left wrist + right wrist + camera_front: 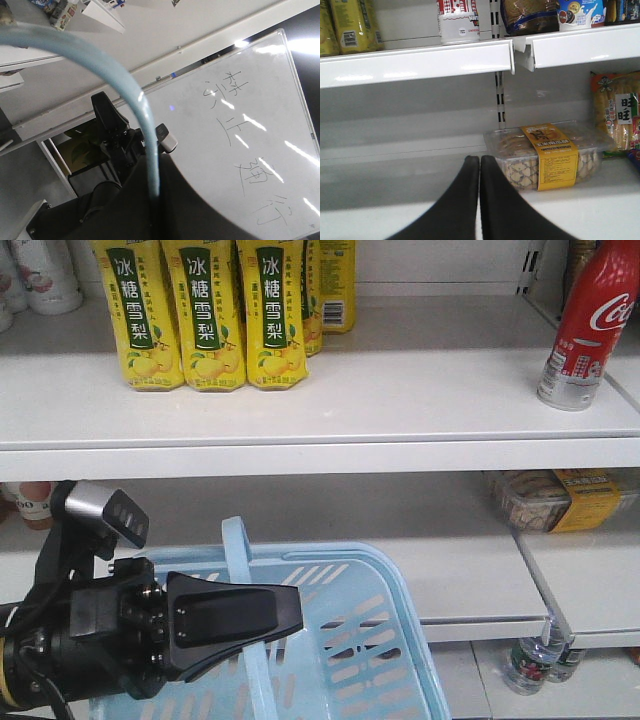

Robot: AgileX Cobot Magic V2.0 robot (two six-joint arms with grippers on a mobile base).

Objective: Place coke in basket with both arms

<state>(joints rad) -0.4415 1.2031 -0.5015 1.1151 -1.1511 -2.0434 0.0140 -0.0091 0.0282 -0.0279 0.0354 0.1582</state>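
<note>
At seven o'clock in the front view the left gripper [280,615] is clenched on the handle [236,550] of the blue basket [370,640], below the yellow drink cartons [205,315] at eleven o'clock. The coke bottle [585,325] stands upright at two o'clock on the upper shelf [320,410], well apart from the basket. The right gripper [479,165] is closed, its fingers [465,200] pressed together, and a biscuit box [545,155] lies at its two o'clock on the lower shelf [600,200].
</note>
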